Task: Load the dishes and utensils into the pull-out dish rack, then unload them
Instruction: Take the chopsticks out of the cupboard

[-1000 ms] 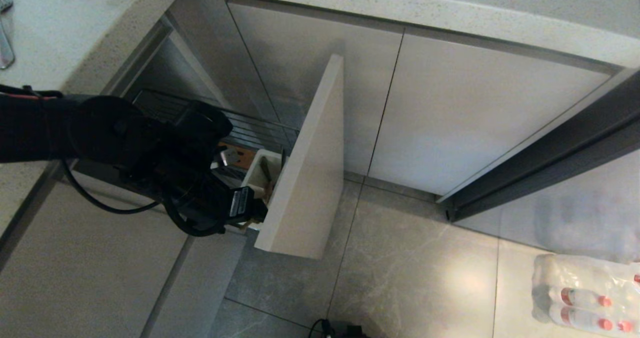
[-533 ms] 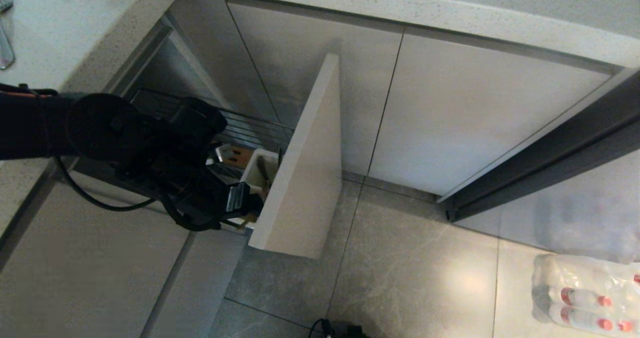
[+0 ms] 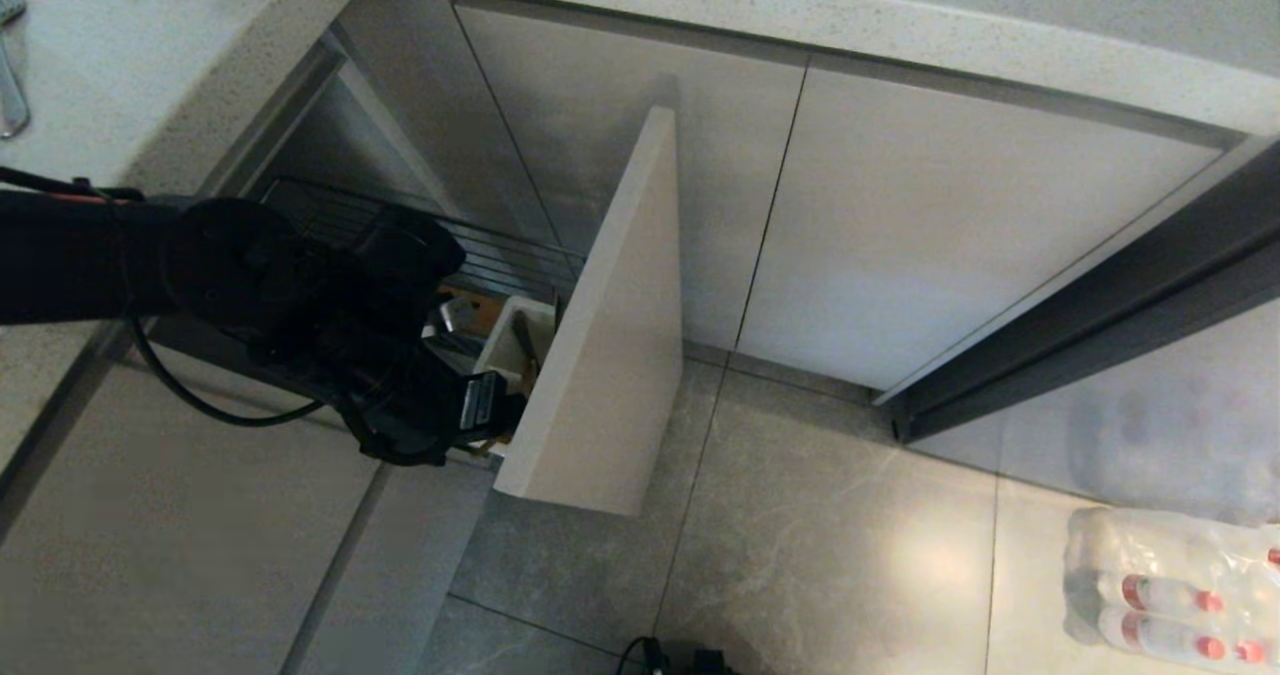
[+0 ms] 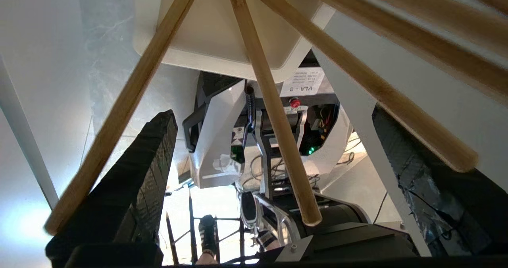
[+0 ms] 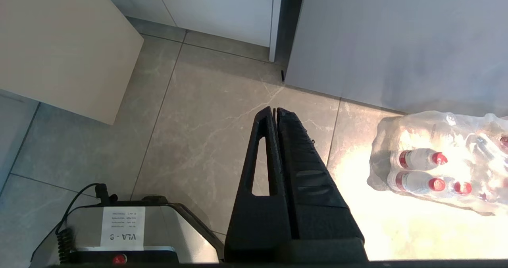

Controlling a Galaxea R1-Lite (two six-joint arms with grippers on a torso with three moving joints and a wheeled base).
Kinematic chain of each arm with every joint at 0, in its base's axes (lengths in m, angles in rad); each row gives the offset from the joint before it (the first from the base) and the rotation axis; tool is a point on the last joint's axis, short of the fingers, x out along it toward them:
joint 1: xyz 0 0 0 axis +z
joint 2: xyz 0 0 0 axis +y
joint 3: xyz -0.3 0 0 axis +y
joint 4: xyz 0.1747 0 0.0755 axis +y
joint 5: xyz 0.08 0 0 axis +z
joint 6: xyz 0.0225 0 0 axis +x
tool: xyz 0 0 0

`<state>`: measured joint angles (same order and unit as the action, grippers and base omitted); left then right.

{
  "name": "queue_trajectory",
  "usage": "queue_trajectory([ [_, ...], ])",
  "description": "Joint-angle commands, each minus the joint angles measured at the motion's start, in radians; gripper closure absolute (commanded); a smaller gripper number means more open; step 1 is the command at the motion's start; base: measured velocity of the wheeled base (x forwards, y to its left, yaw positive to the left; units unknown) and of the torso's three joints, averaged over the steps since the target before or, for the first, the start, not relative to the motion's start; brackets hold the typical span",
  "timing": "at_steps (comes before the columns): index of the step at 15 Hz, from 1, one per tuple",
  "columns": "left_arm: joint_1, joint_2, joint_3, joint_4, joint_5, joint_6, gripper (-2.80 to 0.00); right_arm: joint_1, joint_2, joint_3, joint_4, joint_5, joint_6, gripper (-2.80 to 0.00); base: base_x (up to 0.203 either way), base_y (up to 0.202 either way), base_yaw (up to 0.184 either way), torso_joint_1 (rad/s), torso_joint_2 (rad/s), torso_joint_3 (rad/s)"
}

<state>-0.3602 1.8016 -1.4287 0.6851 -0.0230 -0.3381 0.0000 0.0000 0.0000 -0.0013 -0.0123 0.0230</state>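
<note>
Chopsticks (image 4: 274, 141) in white caddy (image 3: 508, 340) | left claw (image 4: 274, 172) wide, empty

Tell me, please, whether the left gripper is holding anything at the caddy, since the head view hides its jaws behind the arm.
Observer: No. The left gripper has its jaws wide open and grips nothing.
Operator: Where are the chopsticks, then?
Observer: The chopsticks stand loose in the white caddy, with one passing between the jaws.
Operator: And the right gripper?
Observer: The right gripper is shut, hanging over the floor tile beside a wrapped pack of bottles.
</note>
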Motion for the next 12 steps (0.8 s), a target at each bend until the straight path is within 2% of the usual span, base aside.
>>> queue_trajectory([
  [1,0.0,0.007,0.002,0.004,0.0,-0.002,-2.8,0.0,0.001,0.0,0.0,0.0,0.0,0.0,0.0,0.0,0.0,0.0,0.0,0.0],
  [3,0.0,0.007,0.005,0.004,0.001,-0.002,-2.8,0.0,0.002,0.0,0.0,0.0,0.0,0.0,0.0,0.0,0.0,0.0,0.0,0.0],
  [4,0.0,0.007,0.005,0.004,0.002,-0.001,0.0,0.0,0.001,0.0,0.0,0.0,0.0,0.0,0.0,0.0,0.0,0.0,0.0,0.0],
  [12,-0.005,0.005,0.005,0.005,0.009,-0.002,0.0,0.0,0.0,0.0,0.0,0.0,0.0,0.0,0.0,0.0,0.0,0.0,0.0,0.0],
])
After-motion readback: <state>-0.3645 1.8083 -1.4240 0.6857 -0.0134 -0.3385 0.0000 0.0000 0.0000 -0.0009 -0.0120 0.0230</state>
